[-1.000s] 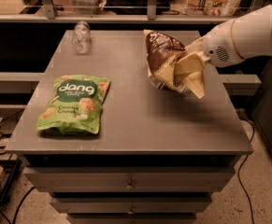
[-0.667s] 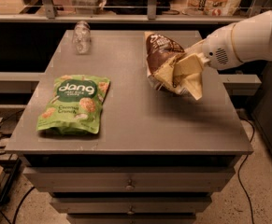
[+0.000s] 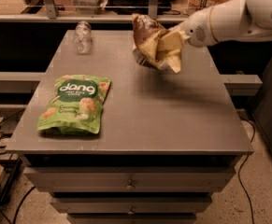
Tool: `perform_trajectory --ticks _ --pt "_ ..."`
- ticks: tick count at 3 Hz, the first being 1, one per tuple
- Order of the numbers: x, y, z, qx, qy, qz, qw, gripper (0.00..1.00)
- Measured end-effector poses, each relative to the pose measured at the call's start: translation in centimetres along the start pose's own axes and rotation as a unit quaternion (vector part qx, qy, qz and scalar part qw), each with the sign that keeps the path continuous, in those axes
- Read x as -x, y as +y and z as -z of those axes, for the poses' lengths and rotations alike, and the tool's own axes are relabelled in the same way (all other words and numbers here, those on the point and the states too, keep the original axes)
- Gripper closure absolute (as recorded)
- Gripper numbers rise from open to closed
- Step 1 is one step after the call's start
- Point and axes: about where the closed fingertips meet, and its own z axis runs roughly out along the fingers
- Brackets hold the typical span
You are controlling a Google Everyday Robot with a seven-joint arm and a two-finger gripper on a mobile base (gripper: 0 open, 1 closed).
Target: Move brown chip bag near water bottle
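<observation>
Claw (image 3: 169, 45) has carried the brown chip bag (image 3: 145, 31) up and leftward from a second ago, toward the counter's (image 3: 173, 120) far edge; the bag now hangs clear of the surface, so the gap to the water bottle (image 3: 82, 37) at the far left is shrinking, though they remain apart. Its jaws look pinched tight on the bag's crumpled right side and touch nothing else.

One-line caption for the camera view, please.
Gripper holds the brown chip bag above the right rear of the table; water bottle stands at left rear, green dang pouch lies front left.
</observation>
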Motion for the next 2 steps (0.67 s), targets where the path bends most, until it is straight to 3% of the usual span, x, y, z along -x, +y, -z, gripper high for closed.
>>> perform_trajectory --ticks 2 --pt "4.5 -1.7 -6.3 0.029 -0.033 0.001 0.999 1.0"
